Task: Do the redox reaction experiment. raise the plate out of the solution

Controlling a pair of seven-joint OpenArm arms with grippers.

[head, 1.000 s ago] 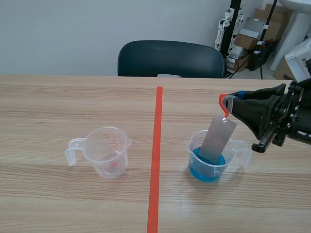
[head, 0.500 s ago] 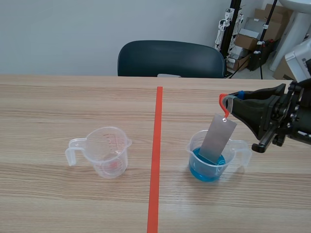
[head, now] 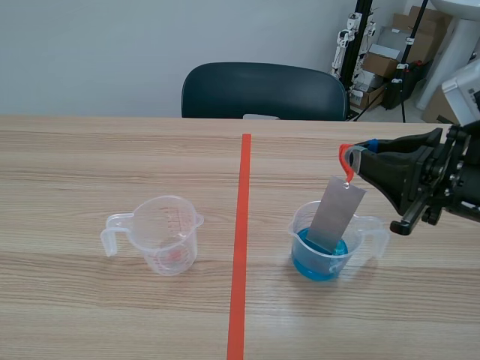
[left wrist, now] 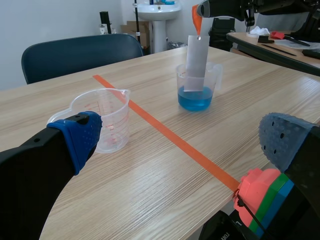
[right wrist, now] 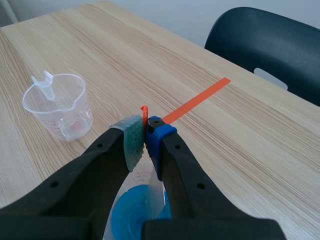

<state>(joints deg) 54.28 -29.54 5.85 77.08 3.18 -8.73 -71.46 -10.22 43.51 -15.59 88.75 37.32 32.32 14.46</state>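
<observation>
No visible shift since second ago: right pincer [head: 358, 159] same spot, plate [head: 335, 213] same tilt.
Right pincer clenched on orange hook [head: 343, 157]; grey metal plate hangs from it by hole, keeping fingers clear of liquid.
Plate's lower end down in clear measuring cup [head: 373, 229], apparently in blue solution [head: 319, 261]; lift barely begun, by my judgement.
Left pincer [left wrist: 182, 142] released, well above table [head: 90, 315], near empty measuring cup [head: 161, 234].
Red graduations unreadable; no brand seen.

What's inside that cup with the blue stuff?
Blue liquid low in the cup, and the lower end of a grey plate hanging from an orange hook in the right claw. Whether the plate's tip is under the liquid is unclear.
</observation>
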